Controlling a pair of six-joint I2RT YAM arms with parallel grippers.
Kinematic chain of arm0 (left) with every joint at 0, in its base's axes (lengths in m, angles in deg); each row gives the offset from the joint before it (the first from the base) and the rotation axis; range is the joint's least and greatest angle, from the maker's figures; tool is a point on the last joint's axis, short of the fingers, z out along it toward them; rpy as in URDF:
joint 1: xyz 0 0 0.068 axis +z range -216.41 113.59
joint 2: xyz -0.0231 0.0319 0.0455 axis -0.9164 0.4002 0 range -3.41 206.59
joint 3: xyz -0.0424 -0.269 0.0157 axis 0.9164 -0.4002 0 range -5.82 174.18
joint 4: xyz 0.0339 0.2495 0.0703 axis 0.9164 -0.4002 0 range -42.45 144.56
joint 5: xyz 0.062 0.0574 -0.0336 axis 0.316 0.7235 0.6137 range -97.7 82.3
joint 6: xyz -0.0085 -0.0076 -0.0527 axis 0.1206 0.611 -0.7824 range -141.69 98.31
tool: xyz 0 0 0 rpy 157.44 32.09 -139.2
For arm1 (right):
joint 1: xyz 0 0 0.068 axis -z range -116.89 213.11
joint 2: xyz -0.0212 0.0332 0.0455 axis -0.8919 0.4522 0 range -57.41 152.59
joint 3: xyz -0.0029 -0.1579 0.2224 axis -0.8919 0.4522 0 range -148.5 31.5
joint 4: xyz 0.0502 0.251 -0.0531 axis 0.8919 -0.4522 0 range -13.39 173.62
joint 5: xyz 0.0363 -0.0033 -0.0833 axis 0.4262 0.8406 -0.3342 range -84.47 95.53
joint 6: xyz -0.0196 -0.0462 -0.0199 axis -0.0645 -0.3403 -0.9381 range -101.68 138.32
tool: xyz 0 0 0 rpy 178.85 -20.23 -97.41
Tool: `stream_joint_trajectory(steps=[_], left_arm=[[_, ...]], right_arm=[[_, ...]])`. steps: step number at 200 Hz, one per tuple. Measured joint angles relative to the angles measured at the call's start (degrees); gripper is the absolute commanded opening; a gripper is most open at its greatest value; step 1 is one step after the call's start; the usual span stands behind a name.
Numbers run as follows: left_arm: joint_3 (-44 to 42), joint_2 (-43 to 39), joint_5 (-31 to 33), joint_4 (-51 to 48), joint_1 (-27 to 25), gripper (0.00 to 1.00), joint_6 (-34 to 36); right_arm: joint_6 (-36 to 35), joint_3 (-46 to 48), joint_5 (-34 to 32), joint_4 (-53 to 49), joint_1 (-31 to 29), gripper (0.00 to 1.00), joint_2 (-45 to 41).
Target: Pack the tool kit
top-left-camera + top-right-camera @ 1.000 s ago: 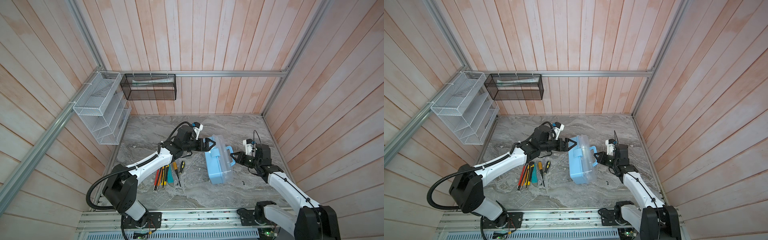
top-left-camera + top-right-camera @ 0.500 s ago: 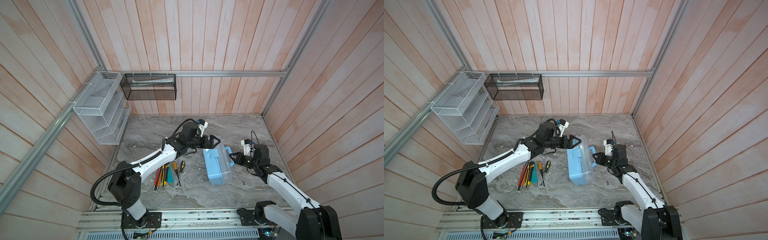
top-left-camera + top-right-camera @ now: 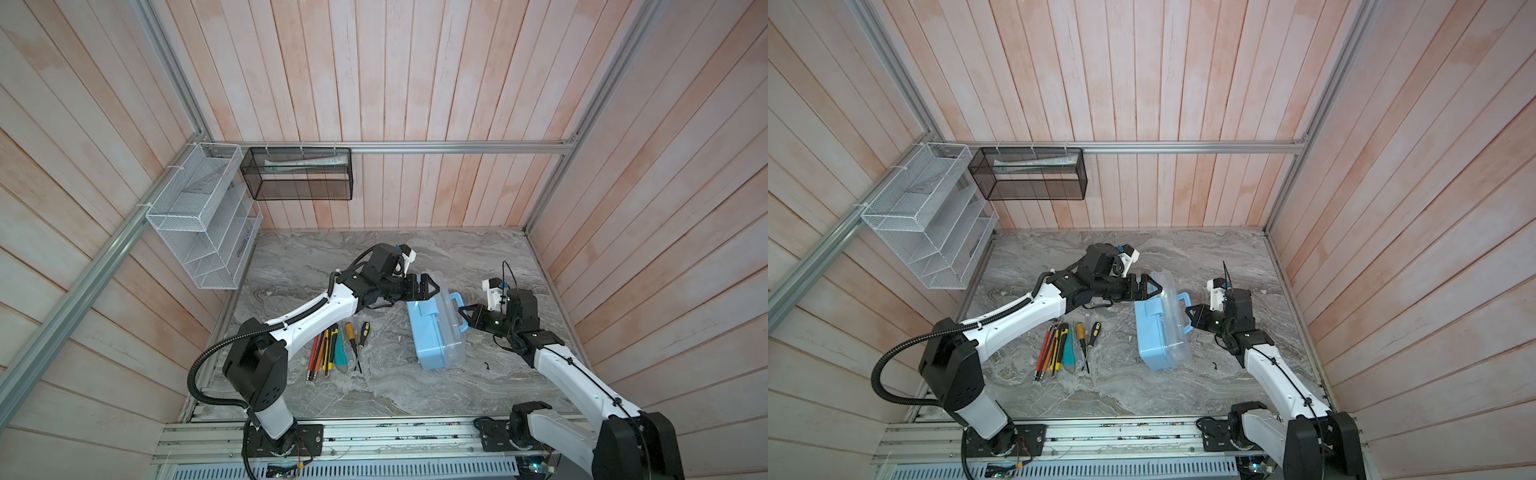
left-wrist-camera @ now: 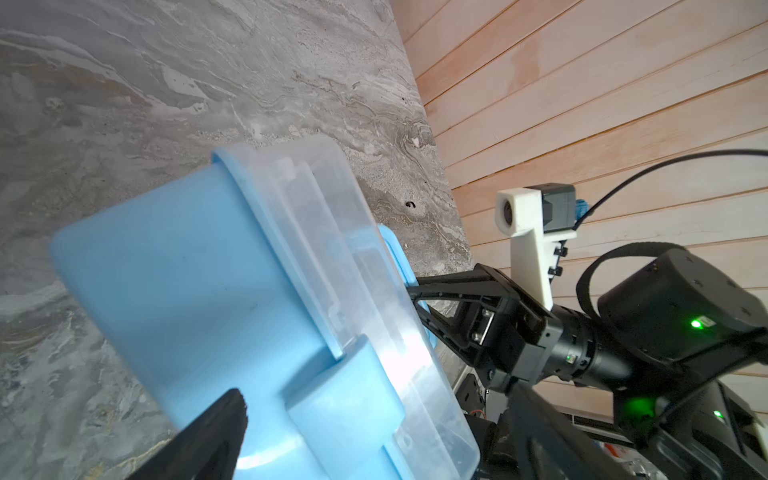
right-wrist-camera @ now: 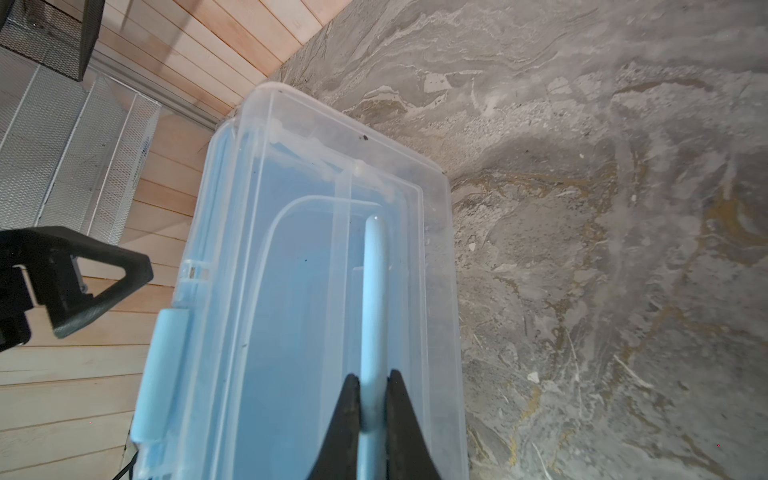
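right tool [image 5: 372,376] clamped on blue handle [image 5: 374,291] of box [image 3: 428,332]. box tipped on its side, mid surface [image 3: 415,395]. left tool [image 3: 424,286] spread wide beside box's far end. screwdrivers [image 3: 360,338], knives [image 3: 340,351] left of box.

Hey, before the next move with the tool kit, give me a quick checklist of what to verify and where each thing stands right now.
1. Right hand gripping the blue handle: ok, shut on it.
2. Left hand ready to grasp: ok, jaws wide open by the far end of the tool box.
3. Box upright: not ok, it is tipped on its side, with the handle pointing toward the right arm.
4. Clear lid open for packing: not ok, it sits closed on the box.
5. Latch released: cannot tell.
6. Tools packed: not ok, they lie on the table left of the box.
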Motion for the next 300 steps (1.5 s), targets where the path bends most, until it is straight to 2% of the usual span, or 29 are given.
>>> stream_joint_trajectory(steps=[42, 121, 183, 215, 260, 300], left_arm=[[-4.96, -0.74, -2.32, 2.64, -0.11, 1.0, -2.84], [-6.99, -0.81, -5.7, 8.44, -0.15, 1.0, -5.03], [-8.66, -0.83, -9.68, 11.98, -0.26, 1.0, -5.79], [-12.07, -1.25, -11.82, 18.82, 0.02, 1.0, -8.74], [-19.12, -1.25, -16.61, 37.4, 0.39, 1.0, -17.35], [-19.28, -0.81, -18.14, 39.91, 0.37, 1.0, -18.95]], right_arm=[[0.13, 0.09, -0.72, 0.22, -0.37, 0.0, -0.22], [1.2, 0.11, -2.12, 0.68, -1.66, 0.0, -0.55], [1.49, 0.17, -6.54, 1.09, -4.44, 0.0, -1.53], [1.27, 0.17, -10.93, 1.14, -6.93, 0.0, -2.32], [0.98, 0.2, -15.5, 1.38, -9.46, 0.0, -2.27], [1.11, 0.28, -16.81, 0.59, -9.99, 0.0, -2.25]])
